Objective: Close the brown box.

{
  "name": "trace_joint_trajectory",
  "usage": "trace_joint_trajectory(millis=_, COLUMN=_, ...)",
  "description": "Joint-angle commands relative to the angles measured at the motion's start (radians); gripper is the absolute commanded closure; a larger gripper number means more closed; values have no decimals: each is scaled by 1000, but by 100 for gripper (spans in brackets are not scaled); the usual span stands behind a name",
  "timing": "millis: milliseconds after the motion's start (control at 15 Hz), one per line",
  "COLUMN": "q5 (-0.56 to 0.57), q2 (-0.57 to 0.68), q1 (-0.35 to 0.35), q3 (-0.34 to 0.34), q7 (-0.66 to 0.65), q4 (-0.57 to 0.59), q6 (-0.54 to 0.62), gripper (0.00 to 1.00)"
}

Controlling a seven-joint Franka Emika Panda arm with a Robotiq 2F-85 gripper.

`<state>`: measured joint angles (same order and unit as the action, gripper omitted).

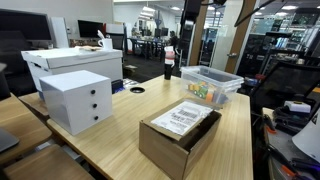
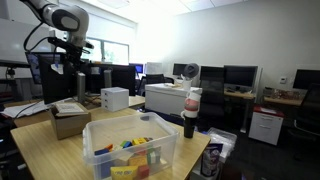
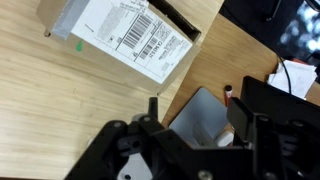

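The brown box (image 1: 178, 137) stands on the wooden table near its front edge. It also shows in an exterior view (image 2: 68, 121) and at the top of the wrist view (image 3: 135, 35). Its large flap with the white printed label (image 1: 184, 118) lies down over the opening, slightly tilted, with a dark gap along one side. My gripper (image 3: 195, 103) is open and empty. It hangs well above the box, apart from it, in an exterior view (image 2: 73, 62), and looks down past the table edge.
A white three-drawer box (image 1: 77, 100) stands beside the brown box. A clear plastic bin (image 1: 210, 85) holds colourful toys, with a dark bottle (image 2: 190, 113) next to it. A larger white box (image 1: 70, 62) sits at the back. A grey flat thing (image 3: 205, 120) lies beyond the table edge.
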<state>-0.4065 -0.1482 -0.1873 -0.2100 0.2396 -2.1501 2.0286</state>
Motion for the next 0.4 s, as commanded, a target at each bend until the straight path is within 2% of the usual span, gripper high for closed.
trace_joint_trajectory(millis=0, q5=23, q2=-24, q1=-12, q3=24, q7=32, q4=52, q6=-83, gripper=3)
trace_joint_trajectory(millis=67, q5=10, q2=-9, q1=-14, q3=17, q7=1, q4=30, q6=-31, gripper=0)
trace_joint_trajectory(millis=133, q5=10, q2=-11, q1=-13, q3=18, q7=2, q4=40, q6=-39, gripper=13)
trace_joint_trajectory(millis=267, q5=10, q2=-10, q1=-13, q3=19, q7=2, q4=42, q6=-39, gripper=1)
trace_joint_trajectory(millis=333, q5=10, q2=-7, q1=-13, q3=19, q7=2, q4=41, q6=-38, gripper=0)
